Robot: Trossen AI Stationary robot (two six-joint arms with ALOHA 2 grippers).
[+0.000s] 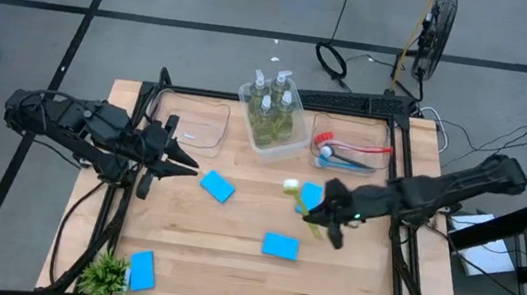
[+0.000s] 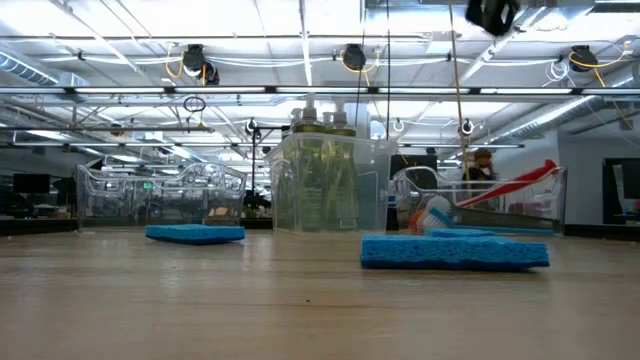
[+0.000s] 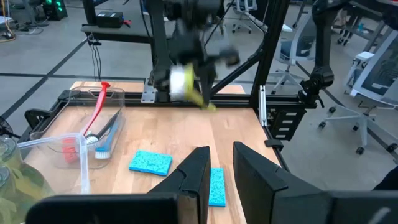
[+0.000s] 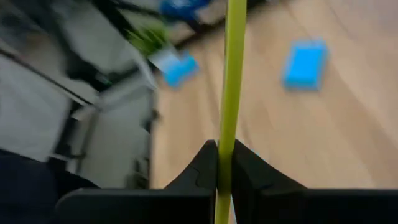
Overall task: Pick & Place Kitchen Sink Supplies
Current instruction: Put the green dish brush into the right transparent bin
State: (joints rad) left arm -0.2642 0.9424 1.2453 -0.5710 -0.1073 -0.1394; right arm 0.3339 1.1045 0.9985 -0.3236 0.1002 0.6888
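Note:
My right gripper point(image 1: 316, 214) hangs above the table's right middle, shut on a yellow-green brush point(image 1: 304, 211) with a white head point(image 1: 291, 185). Blue sponges lie flat on the wood: one left of centre point(image 1: 217, 186), one toward the near side point(image 1: 280, 245), one near the front left point(image 1: 142, 270), and one partly under the right gripper point(image 1: 310, 193). Pump bottles of yellow-green soap point(image 1: 271, 108) stand in a clear bin. My left gripper point(image 1: 187, 165) waits at the table's left, slightly open, with nothing between its fingers point(image 3: 200, 171). My right gripper pinches the brush's thin yellow-green handle point(image 4: 219, 177) between its two fingers. A long stretch of handle point(image 4: 233, 68) runs out past the fingertips. The brush is lifted clear of the table and tilted, its white head point(image 3: 180, 81) toward the far left.
A clear bin at the far right point(image 1: 383, 157) holds a red brush point(image 1: 323, 136) and a blue brush point(image 1: 353, 160). Another clear bin point(image 1: 193, 124) stands at the far left. A small green plant point(image 1: 105, 274) sits at the front left corner.

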